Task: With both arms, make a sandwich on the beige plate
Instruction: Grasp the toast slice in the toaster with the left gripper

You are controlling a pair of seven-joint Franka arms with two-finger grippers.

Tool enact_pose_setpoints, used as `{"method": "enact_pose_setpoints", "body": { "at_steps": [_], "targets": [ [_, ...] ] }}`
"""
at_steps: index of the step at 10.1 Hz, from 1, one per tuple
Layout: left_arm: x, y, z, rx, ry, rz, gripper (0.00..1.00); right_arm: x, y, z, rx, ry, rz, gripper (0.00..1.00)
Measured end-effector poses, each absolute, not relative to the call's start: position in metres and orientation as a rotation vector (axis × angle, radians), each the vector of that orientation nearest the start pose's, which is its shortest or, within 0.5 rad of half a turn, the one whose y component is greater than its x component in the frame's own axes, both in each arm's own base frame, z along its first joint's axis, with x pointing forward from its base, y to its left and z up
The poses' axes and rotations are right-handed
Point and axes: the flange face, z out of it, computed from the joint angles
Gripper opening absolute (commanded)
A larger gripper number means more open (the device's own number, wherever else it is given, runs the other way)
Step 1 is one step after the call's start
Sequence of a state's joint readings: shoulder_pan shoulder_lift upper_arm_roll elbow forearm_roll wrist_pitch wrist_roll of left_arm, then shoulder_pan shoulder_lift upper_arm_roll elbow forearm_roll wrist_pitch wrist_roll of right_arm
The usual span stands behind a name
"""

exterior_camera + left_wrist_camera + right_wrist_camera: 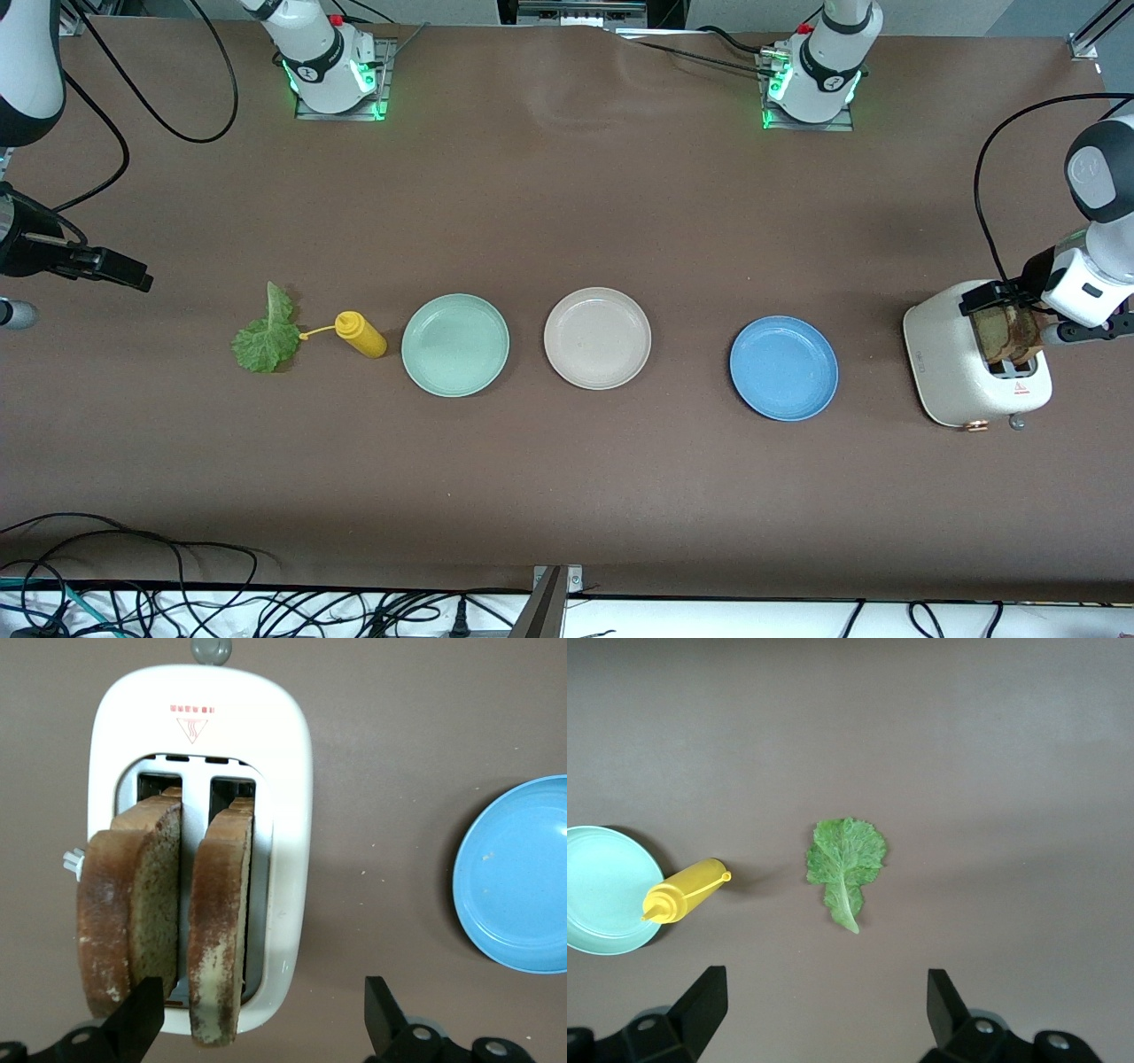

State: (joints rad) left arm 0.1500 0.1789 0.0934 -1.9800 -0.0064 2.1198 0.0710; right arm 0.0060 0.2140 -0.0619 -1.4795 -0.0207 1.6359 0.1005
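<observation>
Now | L gripper (261, 1014) released over glossy toaster (288, 788) | R gripper (824, 1005) released over ruffled lettuce (845, 864)

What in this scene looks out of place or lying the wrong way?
The yellow mustard bottle lies on its side between the lettuce leaf and the mint-green plate, not upright. The leaf rests on the bare table, not on a plate. Both bread slices stand normally in the toaster.

White glossy arms (1094, 266), dark joints, black cables, green-lit bases.
</observation>
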Motion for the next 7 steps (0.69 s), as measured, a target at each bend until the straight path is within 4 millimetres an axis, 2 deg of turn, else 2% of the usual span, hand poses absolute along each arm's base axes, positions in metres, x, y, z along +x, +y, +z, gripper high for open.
{"method": "enact_pose_setpoints", "body": {
  "at_steps": [1, 2, 3, 7],
  "targets": [
    [0.5685, 0.1394, 0.373, -3.124, -0.274, 0.066, 0.35, 0.6197, -0.0331, 0.5476, -3.166, 0.244, 0.089, 1.0],
    [0.5681, 0.1393, 0.3723, -3.125, -0.273, 0.069, 0.09, 0.6197, -0.0331, 0.5476, -3.166, 0.244, 0.089, 1.0],
    [0.5674, 0.1392, 0.371, -3.125, -0.27, 0.073, 0.0, 0.6197, -0.0332, 0.5476, -3.166, 0.244, 0.089, 1.0],
    [0.5663, 0.1418, 0.3733, -3.126, -0.263, 0.068, 0.0, 0.6196, -0.0335, 0.5476, -3.166, 0.244, 0.089, 1.0]
  ]
}}
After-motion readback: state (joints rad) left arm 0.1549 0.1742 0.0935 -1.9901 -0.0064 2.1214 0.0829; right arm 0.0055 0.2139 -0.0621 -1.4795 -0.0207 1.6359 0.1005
